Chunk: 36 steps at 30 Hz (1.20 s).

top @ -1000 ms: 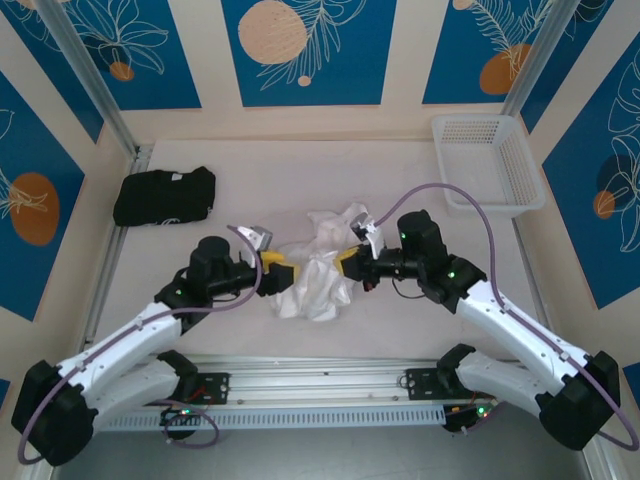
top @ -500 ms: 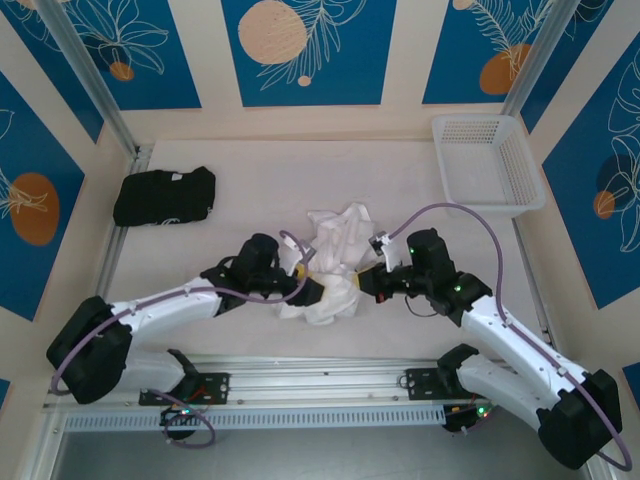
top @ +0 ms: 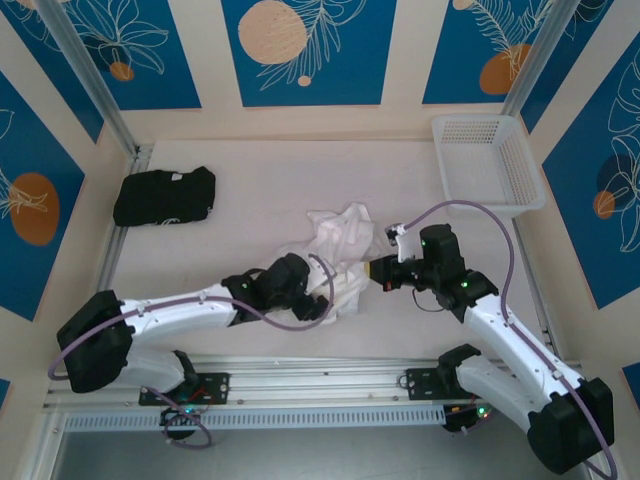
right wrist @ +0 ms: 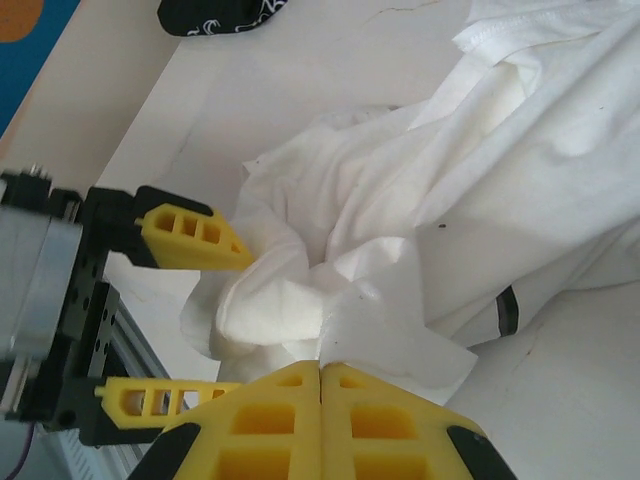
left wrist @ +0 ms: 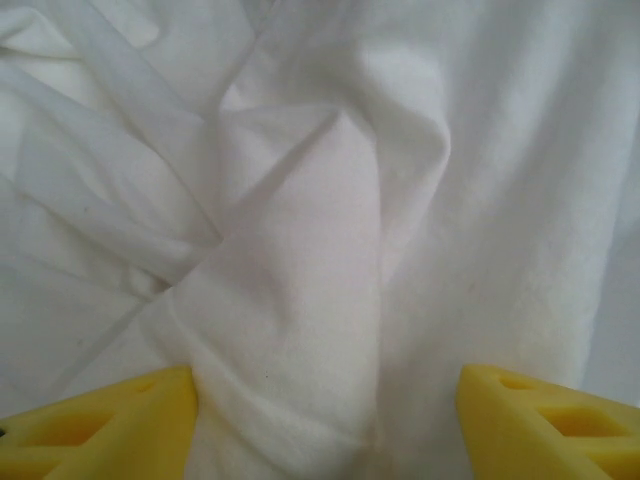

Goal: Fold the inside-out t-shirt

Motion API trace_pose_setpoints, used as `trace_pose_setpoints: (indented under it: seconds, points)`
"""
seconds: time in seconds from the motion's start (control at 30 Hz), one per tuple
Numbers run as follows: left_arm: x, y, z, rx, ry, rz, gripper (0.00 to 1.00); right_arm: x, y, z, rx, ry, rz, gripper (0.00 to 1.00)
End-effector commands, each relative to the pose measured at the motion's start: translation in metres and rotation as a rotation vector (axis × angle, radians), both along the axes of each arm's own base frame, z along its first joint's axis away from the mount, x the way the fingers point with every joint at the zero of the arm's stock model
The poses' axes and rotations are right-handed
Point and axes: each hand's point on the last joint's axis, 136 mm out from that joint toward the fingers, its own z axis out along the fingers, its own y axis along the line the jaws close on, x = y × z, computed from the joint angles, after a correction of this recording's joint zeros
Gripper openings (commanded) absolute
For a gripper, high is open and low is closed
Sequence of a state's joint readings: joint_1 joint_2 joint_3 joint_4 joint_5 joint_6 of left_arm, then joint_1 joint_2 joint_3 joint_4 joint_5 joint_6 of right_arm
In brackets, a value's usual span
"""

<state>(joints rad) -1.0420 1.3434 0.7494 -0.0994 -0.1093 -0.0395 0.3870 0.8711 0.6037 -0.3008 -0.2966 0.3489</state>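
Two grippers at crumpled white t-shirt (top: 335, 245) on desk (top: 250, 180): left gripper (left wrist: 326, 390) held apart around fold, right gripper (right wrist: 320, 372) clamped on edge.

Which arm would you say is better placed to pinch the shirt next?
Left. The left gripper is open astride a fold of the shirt, ready to close. The right gripper is shut at the shirt's edge and would need to open first.

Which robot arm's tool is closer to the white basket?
Right. The right tool is at the white t-shirt, on its basket-side edge; the left tool is across the shirt, farther from the white basket.
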Motion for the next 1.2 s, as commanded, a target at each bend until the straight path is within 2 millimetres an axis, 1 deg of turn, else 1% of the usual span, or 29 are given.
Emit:
trace_pose_setpoints:
  seconds: [0.0,0.07,0.1,0.13,0.2,0.27,0.33,0.4,0.5,0.57,0.63,0.7,0.73,0.83,1.03,1.07,1.1,1.17]
  points:
    - [0.016,0.007,0.007,0.125,-0.149,0.037,0.67,-0.003,0.001,0.005,0.034,-0.001,0.009,0.0]
    - [0.019,0.004,0.0,0.16,-0.152,0.042,0.62,-0.002,0.0,0.006,0.037,-0.008,0.01,0.0]
    - [0.021,0.003,-0.002,0.174,-0.155,0.047,0.58,-0.002,0.0,0.007,0.035,-0.012,0.009,0.0]
    - [0.024,0.003,-0.003,0.182,-0.159,0.056,0.52,-0.002,-0.002,0.007,0.034,-0.016,0.005,0.0]
    - [0.03,0.005,0.0,0.189,-0.179,0.096,0.31,0.0,-0.004,0.01,0.032,-0.032,-0.004,0.0]
    - [0.033,0.01,0.009,0.169,-0.198,0.122,0.2,0.002,-0.008,0.013,0.028,-0.056,-0.012,0.0]
    - [0.033,0.017,0.023,0.128,-0.218,0.144,0.16,0.007,-0.01,0.02,0.035,-0.091,-0.023,0.0]
    - [0.033,0.028,0.04,0.07,-0.231,0.167,0.11,0.011,-0.01,0.031,0.06,-0.135,-0.02,0.0]
    - [0.029,0.047,0.066,-0.027,-0.239,0.192,0.11,0.015,-0.003,0.051,0.103,-0.198,0.019,0.0]
    - [0.027,0.06,0.081,-0.087,-0.242,0.217,0.08,0.014,0.004,0.063,0.134,-0.228,0.062,0.0]
    - [0.027,0.074,0.089,-0.134,-0.237,0.251,0.05,0.011,0.01,0.067,0.16,-0.233,0.101,0.0]
    - [0.025,0.088,0.088,-0.16,-0.214,0.292,0.05,0.006,0.017,0.065,0.18,-0.219,0.143,0.0]
    - [0.023,0.093,0.087,-0.168,-0.199,0.311,0.05,0.004,0.021,0.062,0.187,-0.207,0.159,0.0]
    - [0.015,0.107,0.067,-0.172,-0.113,0.377,0.05,-0.005,0.033,0.043,0.208,-0.14,0.187,0.0]
    - [-0.014,0.127,0.011,-0.122,0.145,0.481,0.11,-0.019,0.05,-0.018,0.151,0.057,0.17,0.0]
    - [-0.02,0.13,0.002,-0.114,0.196,0.502,0.13,-0.022,0.053,-0.028,0.141,0.098,0.166,0.0]
    - [-0.025,0.132,-0.007,-0.11,0.24,0.524,0.16,-0.025,0.054,-0.039,0.127,0.144,0.16,0.0]
    - [-0.03,0.137,-0.016,-0.103,0.293,0.568,0.19,-0.031,0.053,-0.058,0.086,0.221,0.137,0.0]
